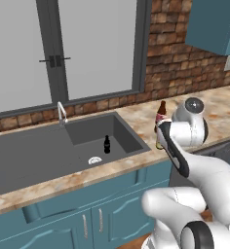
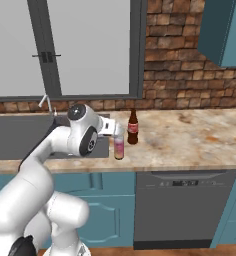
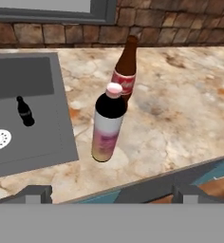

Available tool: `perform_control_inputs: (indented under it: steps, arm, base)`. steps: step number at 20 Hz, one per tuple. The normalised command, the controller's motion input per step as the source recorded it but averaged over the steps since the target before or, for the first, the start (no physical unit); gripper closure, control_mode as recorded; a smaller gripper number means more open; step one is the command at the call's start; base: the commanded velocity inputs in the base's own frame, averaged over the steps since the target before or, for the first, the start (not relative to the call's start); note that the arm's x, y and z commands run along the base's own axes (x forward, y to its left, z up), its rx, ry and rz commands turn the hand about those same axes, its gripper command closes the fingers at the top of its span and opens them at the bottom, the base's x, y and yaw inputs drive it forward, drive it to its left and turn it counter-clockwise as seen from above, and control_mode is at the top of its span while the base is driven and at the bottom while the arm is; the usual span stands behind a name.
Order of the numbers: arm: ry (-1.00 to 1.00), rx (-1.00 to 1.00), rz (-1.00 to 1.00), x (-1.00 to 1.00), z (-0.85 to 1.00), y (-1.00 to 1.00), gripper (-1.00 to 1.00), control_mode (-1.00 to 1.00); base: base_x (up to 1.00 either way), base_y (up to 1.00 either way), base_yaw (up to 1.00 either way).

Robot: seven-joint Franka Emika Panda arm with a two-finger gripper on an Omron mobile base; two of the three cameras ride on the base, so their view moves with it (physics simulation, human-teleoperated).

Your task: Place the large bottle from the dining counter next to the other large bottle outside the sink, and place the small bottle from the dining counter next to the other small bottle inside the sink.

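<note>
Countertop beside sink (image 3: 61,118): pink-yellow bottle (image 3: 107,130) near front edge; jaws apart, clear.

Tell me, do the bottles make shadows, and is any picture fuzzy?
Hand view: sharp; pink-yellow bottle leaves no visible shadow on the counter. Right base view: even, flat light, brown bottle crisp. Left base view: the small bottle in the sink is tiny but clear.
</note>
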Motion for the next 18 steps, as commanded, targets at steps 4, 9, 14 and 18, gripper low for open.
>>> perform_control_inputs:
  steps: [4,9,14,18]
  arm:
    - [0.00,0.03,0.01,-0.18,-0.36,0.00,-1.00,-1.00]
    - [0.00,0.02,0.02,-0.07,-0.20,0.00,-1.00,-1.00]
    - [0.00,0.01,0.00,0.00,-0.03,0.00,-1.00,1.00]
    - [0.00,0.00,0.00,0.00,0.00,0.00,-1.00,1.00]
  base:
    - [0.00,0.00,0.00]
    - [0.00,0.00,0.00]
    - [-0.08,0.00,0.00]
    - [-0.38,0.17,0.00]
